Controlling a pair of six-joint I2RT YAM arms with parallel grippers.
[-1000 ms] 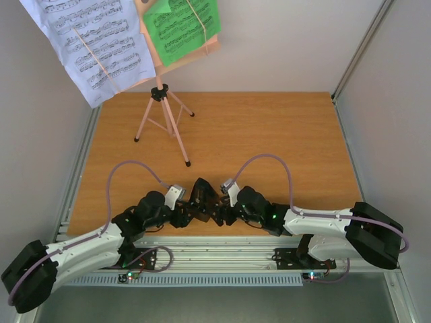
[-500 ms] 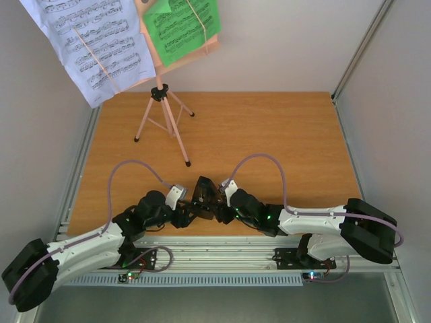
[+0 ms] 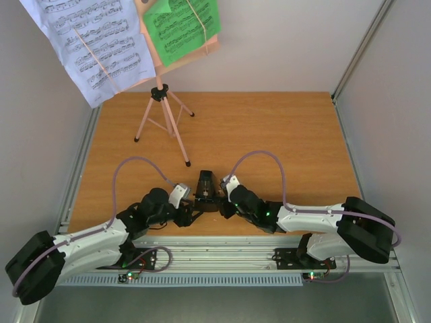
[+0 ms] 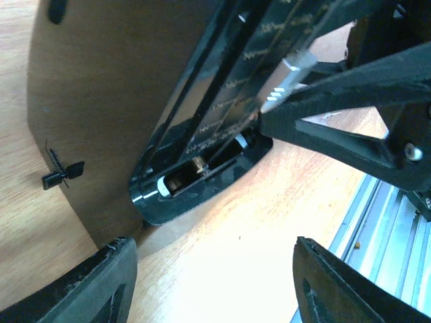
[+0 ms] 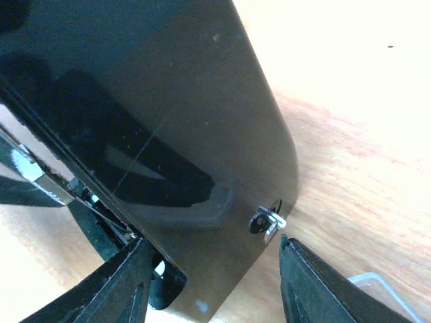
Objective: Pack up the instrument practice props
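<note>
Near edge, centre: metronome (image 3: pixel 204 185) seen on wood surface (image 3: pixel 283 134) | left claw (image 4: pixel 212 266) held low just beside it, fingers apart, nothing gripped | right claw (image 5: pixel 209 269) set around it, grip cannot be told | both arms stretched low, angled inward | far left: stand (image 3: pixel 161 114) with sheets (image 3: pixel 94 40) carried on it | pale walls (image 3: pixel 283 47) behind.

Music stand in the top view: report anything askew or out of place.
The white sheet sits skewed: it hangs tilted and sticks out well past the left side of the pink desk, while the green sheet lies within it. Nothing looks spilled or broken.
</note>
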